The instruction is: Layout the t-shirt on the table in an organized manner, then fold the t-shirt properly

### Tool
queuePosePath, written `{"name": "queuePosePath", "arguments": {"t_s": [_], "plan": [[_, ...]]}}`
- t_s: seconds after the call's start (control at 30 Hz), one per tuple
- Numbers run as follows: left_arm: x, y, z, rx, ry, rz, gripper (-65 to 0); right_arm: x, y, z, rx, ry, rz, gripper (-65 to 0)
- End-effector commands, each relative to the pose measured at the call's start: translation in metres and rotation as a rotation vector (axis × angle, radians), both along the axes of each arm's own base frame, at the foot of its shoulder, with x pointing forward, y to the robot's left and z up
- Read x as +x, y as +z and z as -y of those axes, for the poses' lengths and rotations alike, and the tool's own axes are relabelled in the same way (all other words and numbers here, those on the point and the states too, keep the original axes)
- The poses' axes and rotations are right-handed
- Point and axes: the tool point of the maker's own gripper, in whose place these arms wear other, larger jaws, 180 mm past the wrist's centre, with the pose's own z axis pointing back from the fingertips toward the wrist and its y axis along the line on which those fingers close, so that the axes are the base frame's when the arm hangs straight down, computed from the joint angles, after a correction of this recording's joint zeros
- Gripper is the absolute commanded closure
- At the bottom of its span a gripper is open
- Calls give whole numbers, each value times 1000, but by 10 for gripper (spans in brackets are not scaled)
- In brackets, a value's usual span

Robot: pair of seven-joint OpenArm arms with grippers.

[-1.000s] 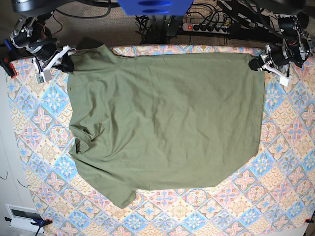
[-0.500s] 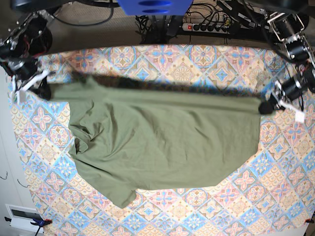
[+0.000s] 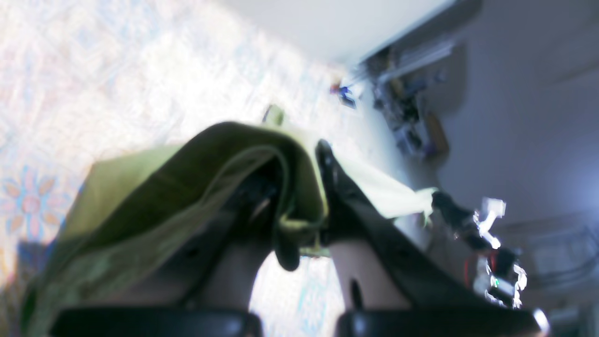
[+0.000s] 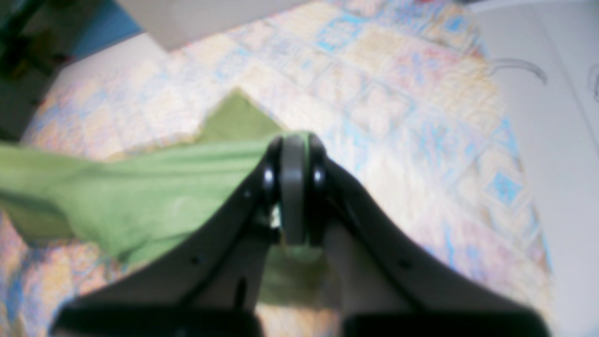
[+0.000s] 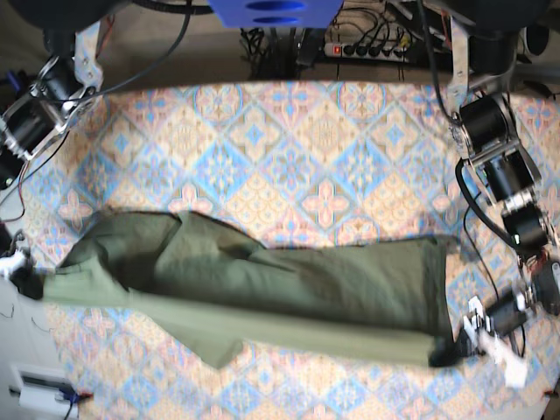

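The olive-green t-shirt (image 5: 289, 280) lies as a long doubled-over band across the near half of the table (image 5: 289, 149). Its held edge is stretched along the near side between my two grippers. My left gripper (image 5: 444, 354) is at the band's near right end, shut on a corner of the shirt. The left wrist view shows the cloth (image 3: 164, 196) bunched between its closed jaws (image 3: 304, 206). At the left end my right gripper (image 5: 26, 284) is shut on the other corner. In the right wrist view the fabric (image 4: 140, 187) trails left from its closed tips (image 4: 292, 154).
A power strip (image 5: 367, 48) and cables lie behind the table's far edge, beside a blue mount (image 5: 276, 10). A white device (image 5: 35, 394) sits off the near left corner. Both arms' joints hang over the table's left and right sides.
Both grippers have carried the shirt's far edge toward the near side, folding it over the rest. The patterned far half of the table is now uncovered.
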Motion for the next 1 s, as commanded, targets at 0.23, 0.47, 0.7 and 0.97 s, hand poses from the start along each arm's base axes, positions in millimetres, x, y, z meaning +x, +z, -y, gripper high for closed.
{"name": "queuePosePath", "arguments": {"t_s": [0.23,0.47,0.7,0.97], "plan": [[77,201,9,-108,32,268,0,95,229,-27,19,107,454,-7],[88,178,27,-46,3,243,0,89,298,-37,-57,141,543,-7],[56,202,-35,-19,34,300,0,55,281,-17,-129,156,505,-5],[5,75,-74,37,36,126,0,-3,115,1,-195,113,223,-5]]}}
